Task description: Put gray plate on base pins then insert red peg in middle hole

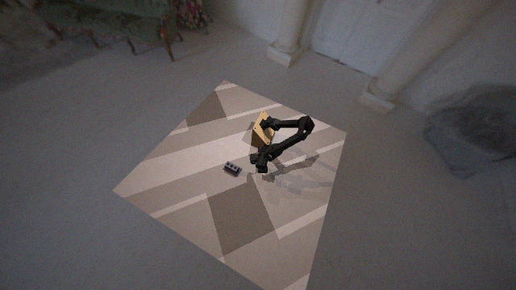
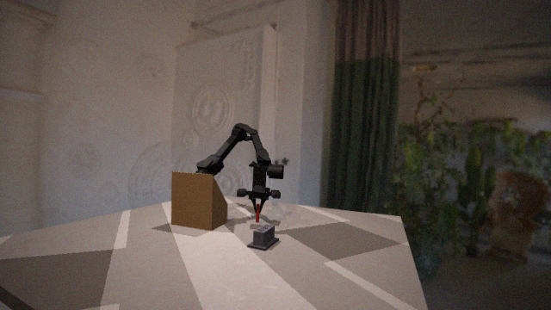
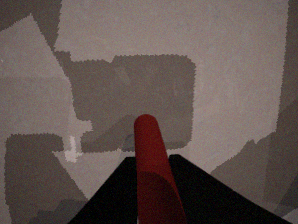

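Note:
My gripper (image 1: 261, 169) (image 2: 257, 206) (image 3: 152, 164) points straight down and is shut on the red peg (image 2: 257, 213) (image 3: 154, 183), gripping its upper end. The peg hangs upright, with its lower end close to the table. The gray plate (image 1: 232, 167) (image 2: 263, 233) lies on the dark base (image 2: 259, 246), a short way to the gripper's side in the top view and in front of it in the exterior view. Holes show in the plate's top in the top view. The wrist view shows only the peg, my dark fingers and shadows on the table.
A tan wedge-shaped block (image 1: 261, 130) (image 2: 195, 200) carries the arm's foot, behind the gripper. The patterned table top (image 1: 242, 225) (image 2: 215, 275) ends at edges on all sides, with the floor below.

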Motion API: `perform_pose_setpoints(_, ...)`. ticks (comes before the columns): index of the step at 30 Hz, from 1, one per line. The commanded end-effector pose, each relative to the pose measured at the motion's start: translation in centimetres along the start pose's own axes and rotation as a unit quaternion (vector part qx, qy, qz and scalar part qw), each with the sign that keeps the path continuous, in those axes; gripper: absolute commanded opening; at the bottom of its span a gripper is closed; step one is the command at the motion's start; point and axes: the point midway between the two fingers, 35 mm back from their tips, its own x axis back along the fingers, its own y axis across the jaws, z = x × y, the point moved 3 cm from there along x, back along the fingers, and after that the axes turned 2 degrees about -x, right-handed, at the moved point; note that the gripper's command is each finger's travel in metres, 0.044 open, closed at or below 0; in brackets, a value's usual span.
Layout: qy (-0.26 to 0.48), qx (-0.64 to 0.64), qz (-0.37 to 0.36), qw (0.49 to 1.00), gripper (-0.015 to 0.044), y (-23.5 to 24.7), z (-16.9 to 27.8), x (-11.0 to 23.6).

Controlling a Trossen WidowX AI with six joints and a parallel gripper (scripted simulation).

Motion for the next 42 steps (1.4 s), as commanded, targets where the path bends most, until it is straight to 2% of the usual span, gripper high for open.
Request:
perform_pose_setpoints(1, -0.005, 0.006, -0.005, 1.000, 0.0000, 0.5, -0.2, 1.4)
perform_pose_setpoints(17, -0.004, 0.006, -0.005, 1.000, 0.0000, 0.3, -0.6, 6.4)
perform_pose_setpoints(18, -0.001, 0.000, 0.000, 1.000, 0.0000, 0.1, -0.6, 5.3)
perform_pose_setpoints(42, -0.008, 0.002, -0.002, 1.000, 0.0000, 2.8, -6.8, 5.9)
